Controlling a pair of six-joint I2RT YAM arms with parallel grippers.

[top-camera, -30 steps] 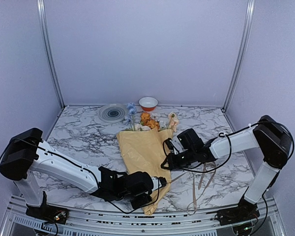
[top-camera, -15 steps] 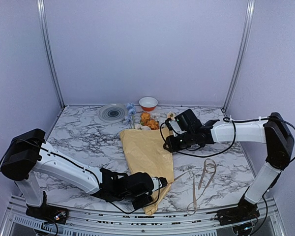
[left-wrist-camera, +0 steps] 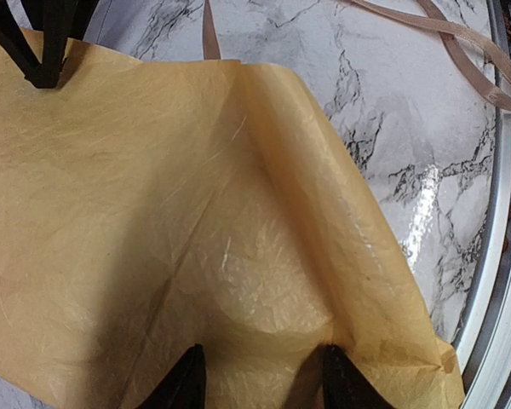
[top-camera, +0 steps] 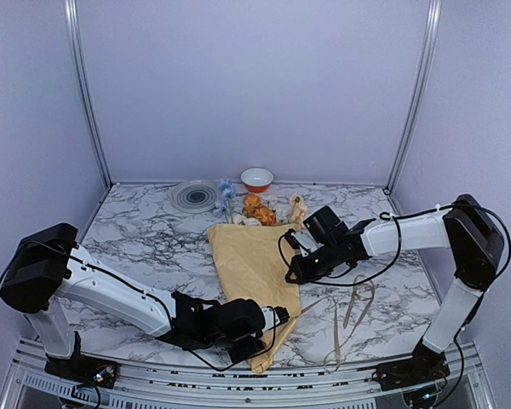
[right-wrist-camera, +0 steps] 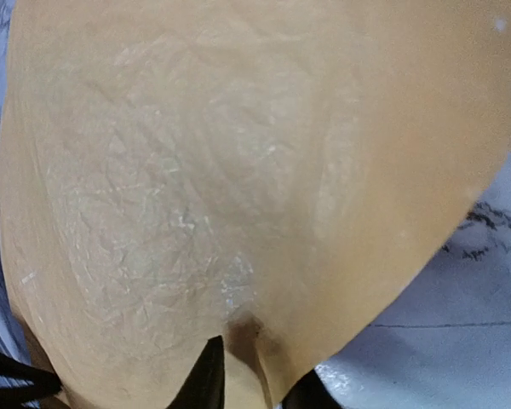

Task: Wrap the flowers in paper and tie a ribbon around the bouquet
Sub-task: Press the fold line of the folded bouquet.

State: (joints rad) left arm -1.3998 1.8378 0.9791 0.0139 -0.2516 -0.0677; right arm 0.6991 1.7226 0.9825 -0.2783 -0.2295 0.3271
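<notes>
While my left jaws rest part open on the bouquet's paper near its narrow end, my right jaws pinch its side edge.

Checked all three views: I can read no text, label, brand, number or sign. The crinkled tan-yellow paper cone [top-camera: 251, 264], running from table centre toward 6 o'clock, is unprinted. The white-and-grey marbled tabletop [top-camera: 145, 239] shows only veining. Nothing finer resolves.
</notes>
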